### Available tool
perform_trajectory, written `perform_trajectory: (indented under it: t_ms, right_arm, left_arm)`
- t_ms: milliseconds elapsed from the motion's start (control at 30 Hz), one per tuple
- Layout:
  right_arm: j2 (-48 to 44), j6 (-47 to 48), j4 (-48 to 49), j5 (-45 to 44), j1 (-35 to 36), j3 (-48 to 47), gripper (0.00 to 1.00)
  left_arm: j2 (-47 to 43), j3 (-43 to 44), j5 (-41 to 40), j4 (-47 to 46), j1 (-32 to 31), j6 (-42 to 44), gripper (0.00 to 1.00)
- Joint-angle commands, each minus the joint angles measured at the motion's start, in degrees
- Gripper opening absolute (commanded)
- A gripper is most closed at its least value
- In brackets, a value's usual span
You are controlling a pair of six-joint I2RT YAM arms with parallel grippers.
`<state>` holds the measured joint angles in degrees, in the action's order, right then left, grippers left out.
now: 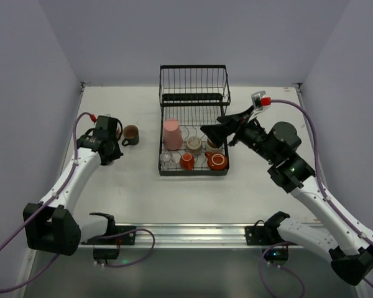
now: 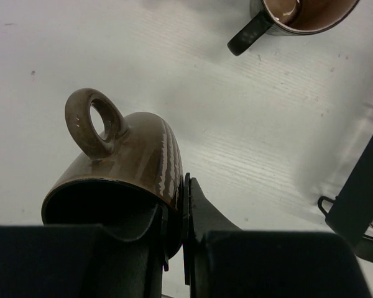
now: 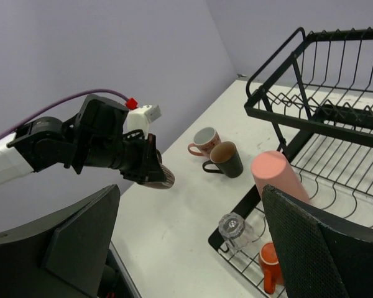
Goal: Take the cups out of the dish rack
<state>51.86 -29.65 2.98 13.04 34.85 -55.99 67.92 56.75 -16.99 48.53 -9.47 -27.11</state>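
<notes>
Obstacle: tumbler (image 1: 172,135) at rack (image 1: 193,96) L edge

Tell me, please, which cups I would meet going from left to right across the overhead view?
Dark mug on the table → pink tumbler → beige cup → orange-red cup in the near right corner of the dish rack. Cups that overlap these are left out.

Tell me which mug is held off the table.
The brown ribbed mug, pinched by its rim in the left tool; the others sit on the table or in the rack.
</notes>
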Motion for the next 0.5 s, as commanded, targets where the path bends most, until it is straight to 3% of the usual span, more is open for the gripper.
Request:
perform_trajectory:
  t_ms: [0, 300, 467]
  right_arm:
    - [2.45, 3.45, -4.29, 1.11, -0.05, -1.49, 0.99]
    - [2.81, 3.81, -4.3, 1.9, 0.04, -1.23, 0.99]
    - [4.74, 3.63, -4.74, 3.22, 0.04, -1.49, 0.99]
  left_arm:
    - [2.47, -2.25, 4.24, -7.65, 2.26, 1.8, 0.0]
    - [11.44, -4.28, 3.81, -13.81, 5.52, 2.15, 0.0]
    - [14.96, -4.72, 4.6, -16.54, 8.06, 3.38, 0.05]
